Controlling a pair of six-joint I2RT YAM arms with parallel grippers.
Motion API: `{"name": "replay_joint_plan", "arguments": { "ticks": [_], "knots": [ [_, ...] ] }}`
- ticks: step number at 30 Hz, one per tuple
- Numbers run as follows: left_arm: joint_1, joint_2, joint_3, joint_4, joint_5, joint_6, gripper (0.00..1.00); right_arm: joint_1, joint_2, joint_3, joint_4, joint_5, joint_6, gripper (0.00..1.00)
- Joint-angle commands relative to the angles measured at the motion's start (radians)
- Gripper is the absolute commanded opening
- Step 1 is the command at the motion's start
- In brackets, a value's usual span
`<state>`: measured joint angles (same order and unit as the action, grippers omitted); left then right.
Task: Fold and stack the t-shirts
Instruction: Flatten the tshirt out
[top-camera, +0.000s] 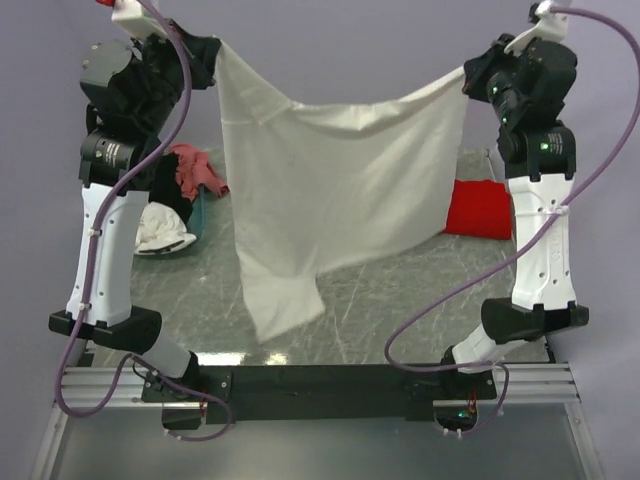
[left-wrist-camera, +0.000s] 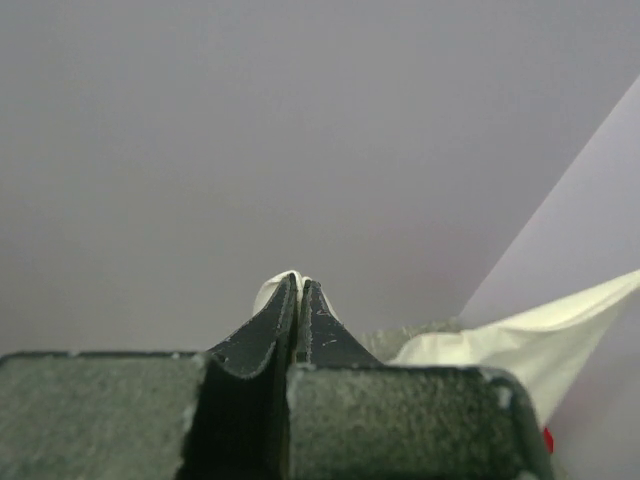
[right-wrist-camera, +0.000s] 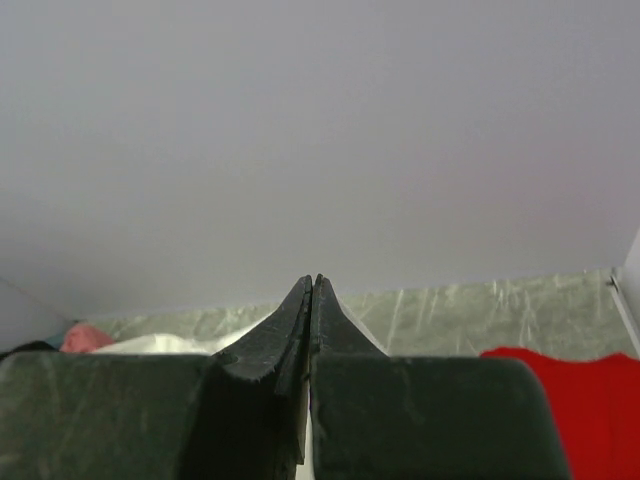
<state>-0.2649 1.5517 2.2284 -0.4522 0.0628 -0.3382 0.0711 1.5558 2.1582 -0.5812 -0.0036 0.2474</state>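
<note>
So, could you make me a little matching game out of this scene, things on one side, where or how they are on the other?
Things:
1. cream t-shirt
2. red t-shirt
3. pink t-shirt
4. left tool

Place or state:
A. lying flat and neat, on the right side
B. pinched shut on a bit of pale cloth
C. held up in the air, spread wide
D. crumpled up, on the left side

Pairs: 1-C, 2-A, 3-D, 4-B
</note>
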Motion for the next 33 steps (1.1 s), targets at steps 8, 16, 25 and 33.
{"name": "replay_joint_plan", "arguments": {
  "ticks": [8,16,25,33],
  "knots": [
    [0.003,-0.295,-0.239,0.362,0.002,0.005,0.01,-0.068,-0.143,-0.105,0.171,-0.108,0.046,0.00],
    [0.003,-0.628,-1.011,0.472,0.029,-0.194,0.01,-0.067,-0.428,-0.823,0.339,-0.075,0.007,0.00],
    [0.001,-0.844,-1.663,0.304,0.121,-0.403,0.01,-0.067,-0.488,-1.163,0.333,0.042,0.009,0.00],
    [-0.008,-0.963,-1.734,0.119,0.221,-0.462,0.01,-0.067,-0.551,-1.166,0.181,0.132,0.015,0.00]
  ]
}}
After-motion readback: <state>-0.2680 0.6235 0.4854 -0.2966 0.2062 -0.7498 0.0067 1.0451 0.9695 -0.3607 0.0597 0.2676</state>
